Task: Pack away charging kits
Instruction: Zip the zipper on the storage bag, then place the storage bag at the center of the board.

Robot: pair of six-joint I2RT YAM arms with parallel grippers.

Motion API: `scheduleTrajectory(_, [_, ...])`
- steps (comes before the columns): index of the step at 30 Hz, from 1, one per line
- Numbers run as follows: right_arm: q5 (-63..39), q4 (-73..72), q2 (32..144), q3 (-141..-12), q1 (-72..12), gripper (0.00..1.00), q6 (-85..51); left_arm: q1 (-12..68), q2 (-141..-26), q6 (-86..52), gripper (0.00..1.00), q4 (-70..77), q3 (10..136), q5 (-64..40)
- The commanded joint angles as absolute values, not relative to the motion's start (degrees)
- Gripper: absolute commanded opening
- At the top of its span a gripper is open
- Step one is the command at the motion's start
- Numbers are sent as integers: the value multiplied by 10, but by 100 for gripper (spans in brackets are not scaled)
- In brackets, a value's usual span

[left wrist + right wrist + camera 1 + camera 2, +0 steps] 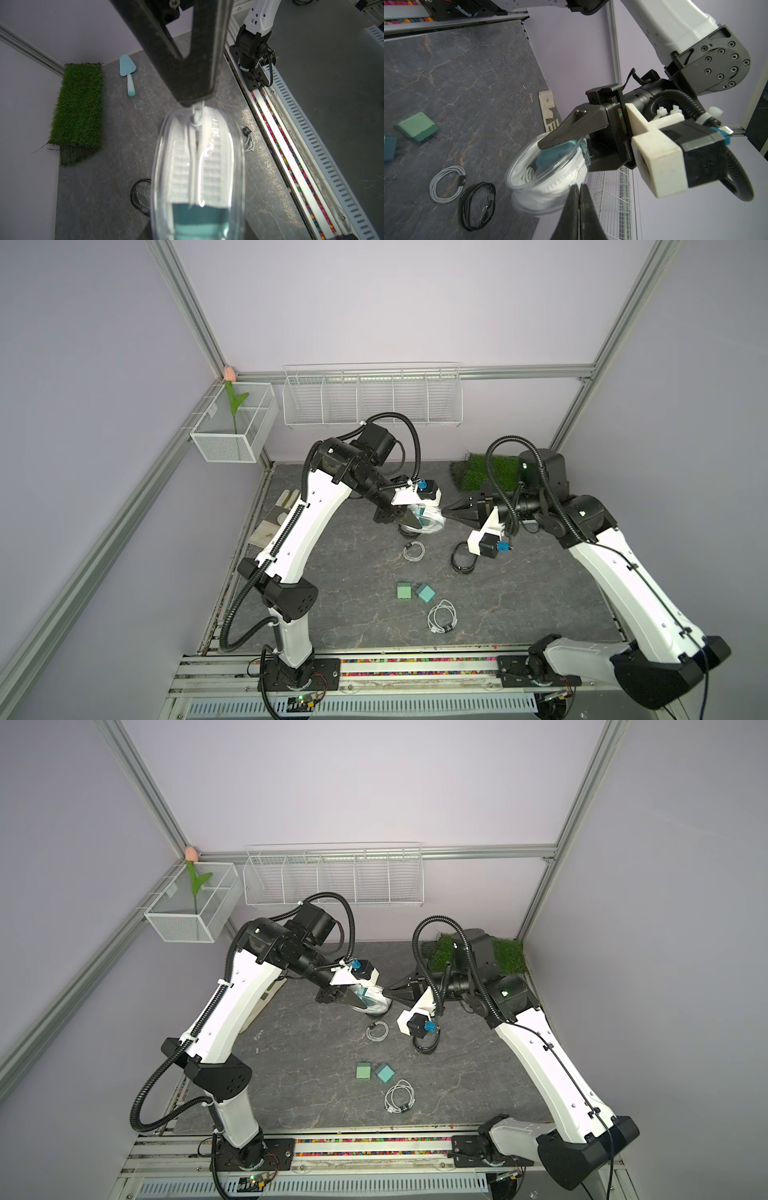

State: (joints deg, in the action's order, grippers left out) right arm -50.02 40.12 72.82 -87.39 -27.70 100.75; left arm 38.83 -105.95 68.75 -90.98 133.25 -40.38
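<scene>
The left gripper (415,523) holds the round clear case (556,188) by its white zippered rim, with the jaws part open and clamped on it. Inside the case sit the packed charger block (550,161) and the packed cable (529,173). The right gripper (445,514) meets the case from the opposite side, its jaws closed on the zipper pull (196,113). On the slate table (519,593) lie a mint charger block (403,590) just beside a loose teal block (425,593), a near cable (431,618), a far cable (432,188) and a black coiled cable (477,207).

Left tool (359,1004) holds a clear case (380,1002); right tool (386,992) touches it.
</scene>
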Motion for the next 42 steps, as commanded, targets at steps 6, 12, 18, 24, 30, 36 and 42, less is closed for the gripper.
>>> scheduleTrajectory(6, [-555, 385, 766, -934, -292, 6, 967, 400, -1079, 690, 0, -1012, 1361, -382])
scheduleTrajectory(12, [-519, 367, 786, -933, -319, 6, 952, 403, -1070, 698, 0, -1011, 1365, -389])
scheduleTrajectory(18, [-538, 238, 775, -903, -279, 84, 805, 280, -1017, 452, 0, -742, 1253, -449])
scheduleTrajectory(24, [-447, -156, 802, -868, -232, 98, 383, 89, -907, -253, 0, 46, 799, -381])
scheduleTrajectory(30, [-197, -476, 830, -799, -207, 97, -45, 51, -978, -376, 3, 69, 745, -298])
scheduleTrajectory(36, [36, -302, 758, -692, -216, 98, -222, 48, -1042, -429, 0, 112, 722, -285])
scheduleTrajectory(42, [73, -80, 719, -676, -243, 98, -231, 47, -1087, -472, 4, 172, 685, -281])
